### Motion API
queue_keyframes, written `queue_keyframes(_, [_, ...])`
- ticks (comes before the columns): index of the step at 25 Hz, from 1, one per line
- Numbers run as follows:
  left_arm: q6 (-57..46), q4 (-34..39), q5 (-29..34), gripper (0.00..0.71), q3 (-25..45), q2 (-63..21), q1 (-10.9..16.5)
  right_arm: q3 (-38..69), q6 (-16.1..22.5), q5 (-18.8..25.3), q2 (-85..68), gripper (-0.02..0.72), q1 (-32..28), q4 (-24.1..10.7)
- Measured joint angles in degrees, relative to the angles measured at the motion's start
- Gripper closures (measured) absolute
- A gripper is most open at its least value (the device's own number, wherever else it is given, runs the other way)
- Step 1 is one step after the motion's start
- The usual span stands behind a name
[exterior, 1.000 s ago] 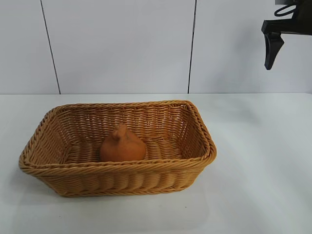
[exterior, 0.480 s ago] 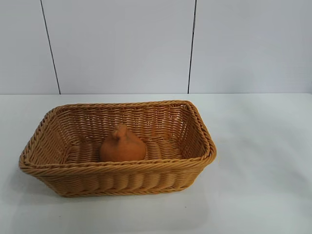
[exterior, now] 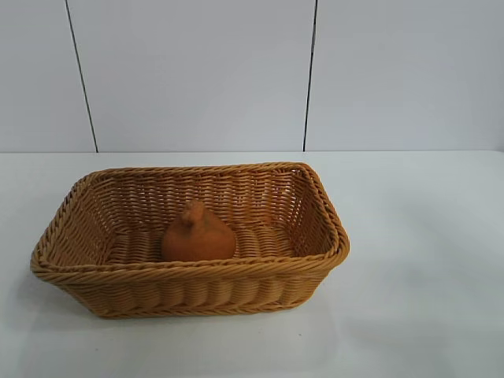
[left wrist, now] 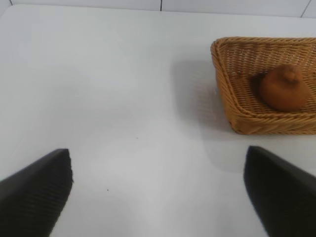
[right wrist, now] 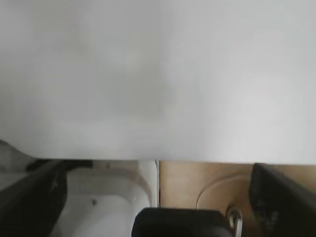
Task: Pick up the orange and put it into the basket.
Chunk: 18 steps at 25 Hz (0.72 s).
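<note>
The orange (exterior: 198, 234) rests on the floor of the wicker basket (exterior: 189, 272), near its middle, with its knobby bump up. The left wrist view also shows the orange (left wrist: 285, 89) inside the basket (left wrist: 232, 94), well away from my left gripper (left wrist: 159, 190). That gripper stands open over bare white table with nothing between its fingers. My right gripper (right wrist: 158, 197) is open too, empty, and looks past the table's edge. Neither arm shows in the exterior view.
White table (exterior: 425, 260) surrounds the basket on all sides, with a white panelled wall (exterior: 197, 71) behind. In the right wrist view a table edge (right wrist: 158, 159), a white moulded part (right wrist: 106, 197) and a wooden surface (right wrist: 197, 182) lie below.
One second ago the right gripper hung at the exterior view's top right corner; it has since left that view. The orange and basket have not moved.
</note>
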Motion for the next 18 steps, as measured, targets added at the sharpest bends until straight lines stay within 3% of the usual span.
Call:
queue_keyframes(6, [0.00, 0.00, 0.00, 0.038, 0.00, 0.00, 0.00, 1.54, -0.67, -2.59, -18.81, 0.010, 0.00, 0.07])
queue_keyframes(18, [0.00, 0.00, 0.00, 0.038, 0.00, 0.00, 0.00, 1.79, -0.83, -2.63, -42.72, 0.010, 0.00, 0.07])
